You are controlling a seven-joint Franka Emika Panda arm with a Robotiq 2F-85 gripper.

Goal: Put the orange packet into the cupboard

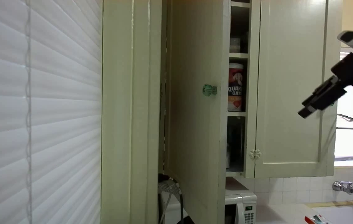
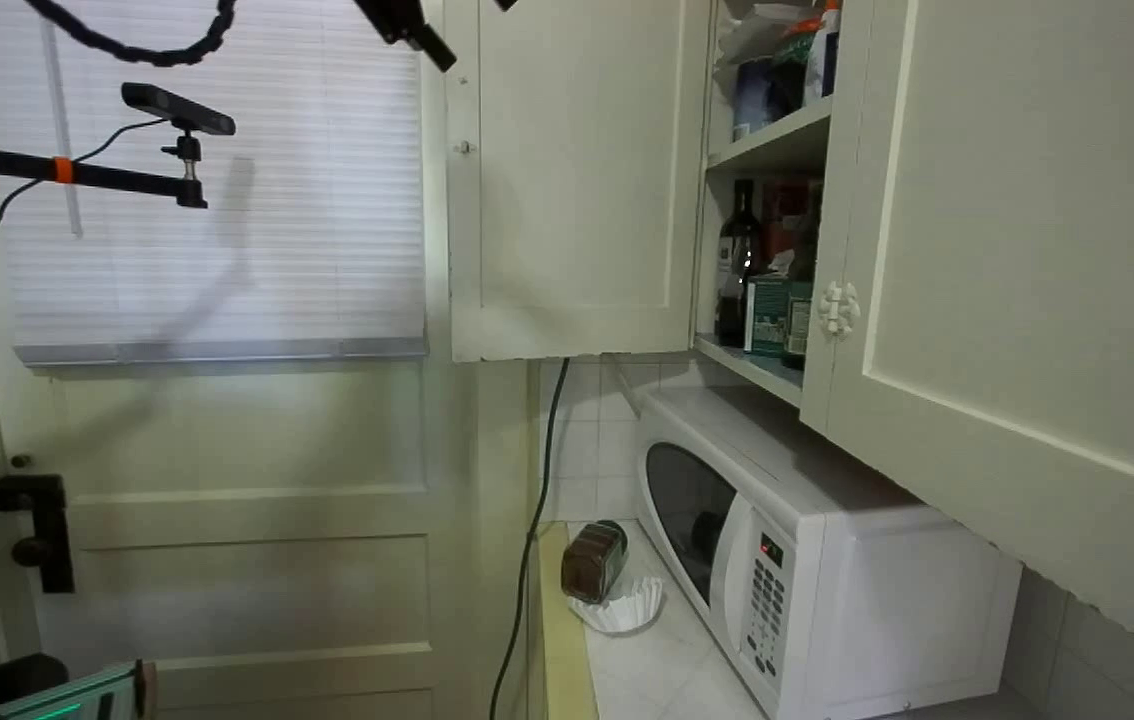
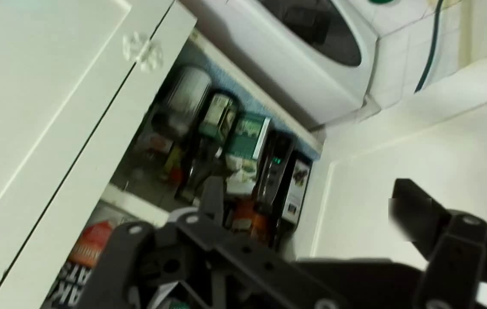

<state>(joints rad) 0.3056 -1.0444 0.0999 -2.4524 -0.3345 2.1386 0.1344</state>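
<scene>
The cream-white cupboard shows in both exterior views (image 1: pixel 192 130) (image 2: pixel 577 190) and in the wrist view (image 3: pixel 441 141). One panelled door stands open, and its shelves hold bottles, boxes and cans. My gripper (image 3: pixel 310 195) is open with nothing between its fingers. It points toward the open cupboard, apart from the shelves. It also hangs in the air in both exterior views (image 1: pixel 306 111) (image 2: pixel 472 30). I cannot make out the orange packet; it is hidden or out of view. A reddish-orange item (image 3: pixel 250 219) sits deep on a shelf, partly behind a gripper finger.
A microwave (image 2: pixel 897 590) stands below the cupboard. A brown jar (image 2: pixel 595 560) and white pleated paper (image 2: pixel 622 608) lie on the counter. A closed cupboard door (image 1: pixel 291 87) adjoins the opening. A camera on a boom (image 2: pixel 177 108) stands near the blind (image 2: pixel 227 250). A red-edged package (image 1: pixel 315 219) shows low.
</scene>
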